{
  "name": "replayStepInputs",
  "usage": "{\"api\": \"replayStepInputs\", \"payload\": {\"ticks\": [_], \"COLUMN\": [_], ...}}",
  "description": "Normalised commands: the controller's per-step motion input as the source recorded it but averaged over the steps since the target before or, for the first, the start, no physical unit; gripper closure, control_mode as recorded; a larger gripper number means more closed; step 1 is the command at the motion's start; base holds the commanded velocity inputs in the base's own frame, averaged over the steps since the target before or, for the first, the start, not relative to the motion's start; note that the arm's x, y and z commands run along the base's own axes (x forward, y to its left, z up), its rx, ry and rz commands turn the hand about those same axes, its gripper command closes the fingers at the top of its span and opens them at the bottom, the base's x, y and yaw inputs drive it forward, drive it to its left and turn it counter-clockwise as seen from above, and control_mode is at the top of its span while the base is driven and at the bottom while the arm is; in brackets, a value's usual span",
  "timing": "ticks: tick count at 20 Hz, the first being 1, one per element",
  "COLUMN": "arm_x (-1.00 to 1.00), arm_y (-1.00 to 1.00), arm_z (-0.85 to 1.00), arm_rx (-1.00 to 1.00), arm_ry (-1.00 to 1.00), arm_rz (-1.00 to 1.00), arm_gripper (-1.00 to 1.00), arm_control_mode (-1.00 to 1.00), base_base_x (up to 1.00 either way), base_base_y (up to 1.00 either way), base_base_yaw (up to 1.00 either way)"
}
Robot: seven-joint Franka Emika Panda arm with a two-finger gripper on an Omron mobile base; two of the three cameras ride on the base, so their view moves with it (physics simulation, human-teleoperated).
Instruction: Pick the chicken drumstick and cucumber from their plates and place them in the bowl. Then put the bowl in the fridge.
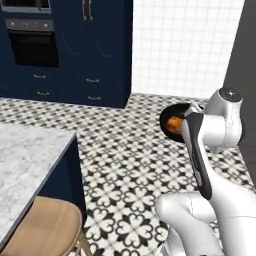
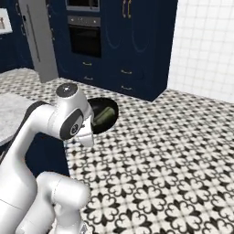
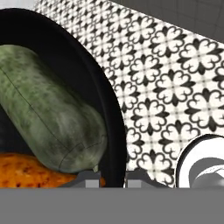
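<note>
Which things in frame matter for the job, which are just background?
Job:
glossy black deep bowl, gripped at its rim
dark green stubby cucumber, in it
orange-brown lumpy drumstick, in it
two-finger gripper

Background:
black wall oven
marble counter
wooden stool

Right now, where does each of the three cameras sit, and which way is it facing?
Left base view: behind the arm's left, facing navy cabinets; the white arm rises lower right, partly hiding the bowl with the chicken drumstick.
Right base view: behind its right, facing the oven and fridge; arm lower left, cucumber in the bowl.
Hand view: on the hand, looking into the bowl; the gripper straddles its rim.
All three share the bowl and patterned floor.
</note>
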Motion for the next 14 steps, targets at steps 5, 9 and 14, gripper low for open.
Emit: {"api": "replayStepInputs", "payload": {"ticks": [5, 9, 14], "arm_x": [0.0, 0.0, 0.0], "arm_y": [0.0, 0.0, 0.0], "arm_z": [0.0, 0.0, 0.0], "arm_rx": [0.0, 0.0, 0.0], "arm_ry": [0.0, 0.0, 0.0], "arm_rz": [0.0, 0.0, 0.0], "arm_gripper": [1.0, 1.0, 1.0], "arm_control_mode": [1.0, 1.0, 1.0], "base_base_x": [1.0, 1.0, 1.0], "base_base_y": [-0.01, 0.15, 0.19], "base_base_yaw": [-0.25, -0.1, -0.02]}}
